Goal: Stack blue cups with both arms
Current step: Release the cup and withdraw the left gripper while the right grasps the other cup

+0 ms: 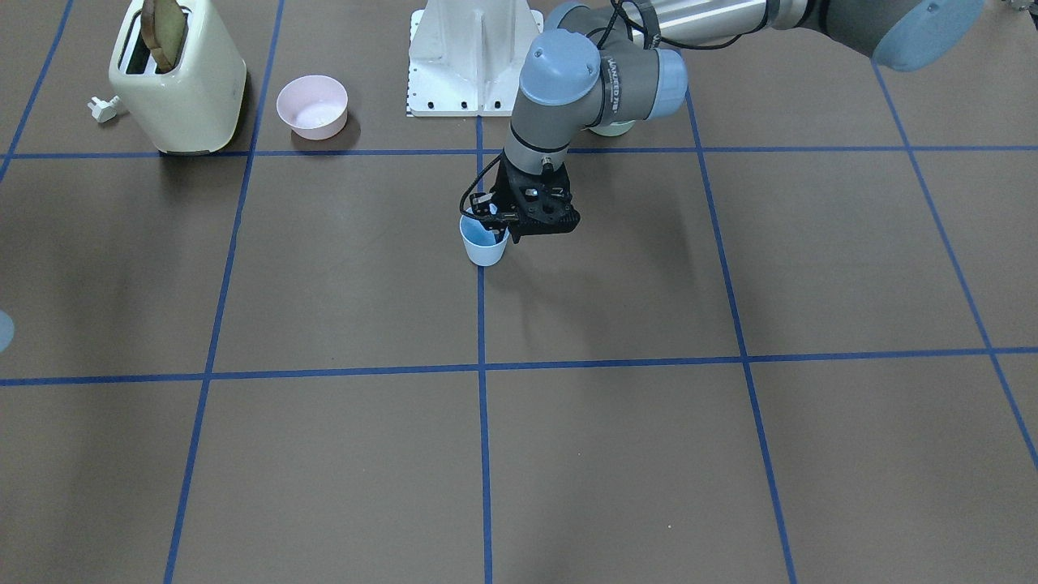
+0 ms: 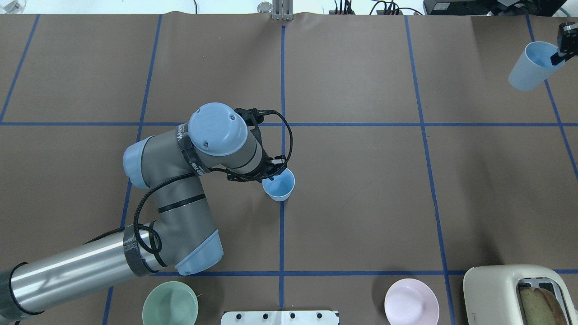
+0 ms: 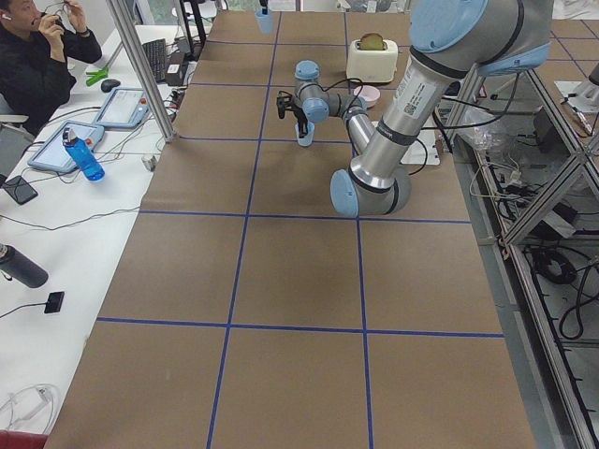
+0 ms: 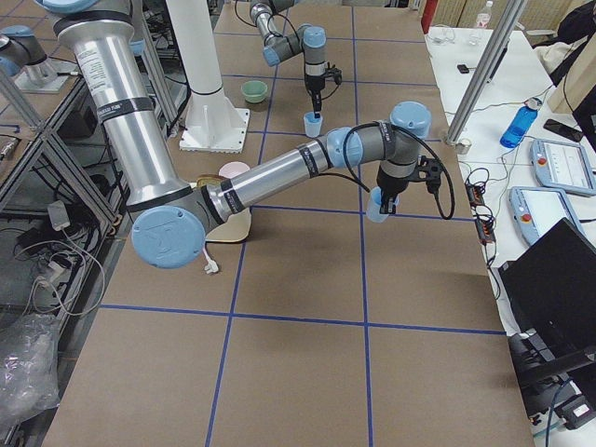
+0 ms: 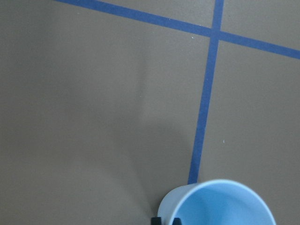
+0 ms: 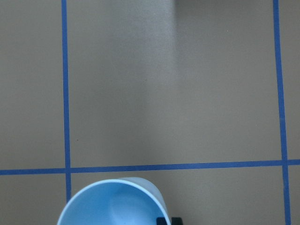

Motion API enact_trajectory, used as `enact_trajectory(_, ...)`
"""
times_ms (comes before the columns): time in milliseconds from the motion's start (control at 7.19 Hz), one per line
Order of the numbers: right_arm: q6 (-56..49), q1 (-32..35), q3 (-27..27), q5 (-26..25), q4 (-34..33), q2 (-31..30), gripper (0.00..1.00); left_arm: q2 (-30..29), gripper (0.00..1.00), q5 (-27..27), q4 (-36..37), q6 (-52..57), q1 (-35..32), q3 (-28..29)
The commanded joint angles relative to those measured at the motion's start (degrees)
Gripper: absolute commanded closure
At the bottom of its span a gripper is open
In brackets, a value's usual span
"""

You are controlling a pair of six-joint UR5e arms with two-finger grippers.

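Observation:
One blue cup (image 1: pixel 485 243) stands upright near the table's middle, on a blue tape line; it also shows in the overhead view (image 2: pixel 279 185). My left gripper (image 1: pixel 489 229) comes down from above and is shut on its rim, one finger inside. Whether the cup touches the table I cannot tell. The second blue cup (image 2: pixel 527 67) hangs tilted above the far right part of the table, and my right gripper (image 2: pixel 556 56) is shut on its rim. Each wrist view shows its cup's open mouth at the bottom edge (image 5: pixel 220 204) (image 6: pixel 112 201).
A cream toaster (image 1: pixel 178 81) holding toast and a pink bowl (image 1: pixel 312 105) stand near the white base (image 1: pixel 474 57) on my right side. A mint-green bowl (image 2: pixel 170 303) sits by the base under my left arm. An operator (image 3: pixel 37 56) sits beyond the table's far edge.

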Motion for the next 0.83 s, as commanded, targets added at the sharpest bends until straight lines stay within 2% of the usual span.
enact_trajectory(0, 0.48, -0.04, 1.46, 0.00, -2.38, 1.09, 1.00, 0.31, 0.04, -0.05, -0.78, 0.24, -0.13, -0.48)
enact_trajectory(278, 3.44, -1.35, 3.39, 0.09, -3.44, 1.27, 1.00, 1.88, 0.03, -0.58, -0.61, 1.20, -0.66, -4.15)
enact_trajectory(695, 17.05, -7.58, 9.09, 0.00, -3.44, 3.28, 1.00, 9.09, 0.03, -9.08, -0.17, 10.40, -8.98, -10.93)
